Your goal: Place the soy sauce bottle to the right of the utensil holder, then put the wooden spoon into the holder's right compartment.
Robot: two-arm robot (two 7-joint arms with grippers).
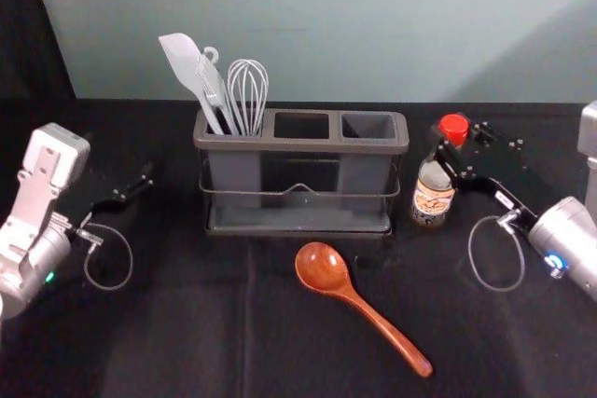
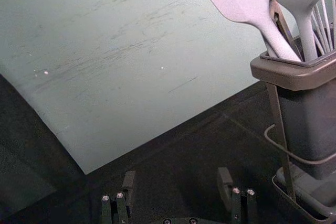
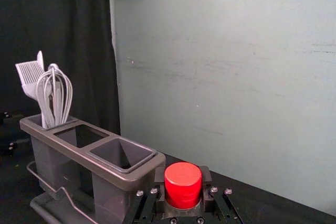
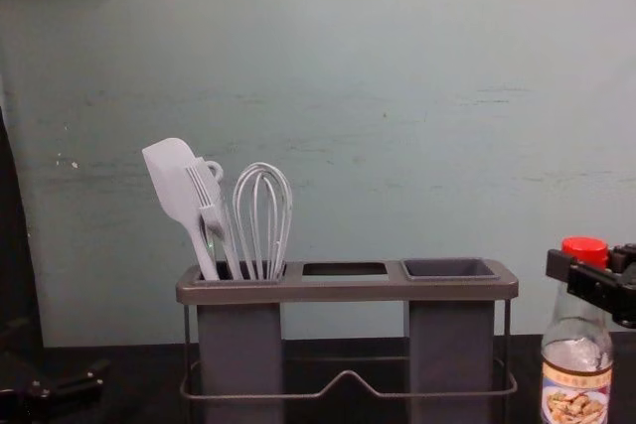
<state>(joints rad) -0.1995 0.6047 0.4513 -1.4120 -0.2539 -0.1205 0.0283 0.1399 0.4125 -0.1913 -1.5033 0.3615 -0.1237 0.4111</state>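
Right gripper (image 3: 182, 182) pinches bottle (image 1: 433, 198) by its neck, right of holder (image 1: 300, 145). Seat base flat, release fully, back out straight. Left gripper (image 2: 176, 183) idle at left, fingers wide. Spoon (image 1: 324, 268) lies in front.

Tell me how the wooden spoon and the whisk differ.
The wooden spoon is reddish brown; the whisk is pale. The spoon lies in front of the utensil holder; the whisk stands in its left compartment. The spoon's bowl is solid; the whisk's head is open loops. Both are utensils.
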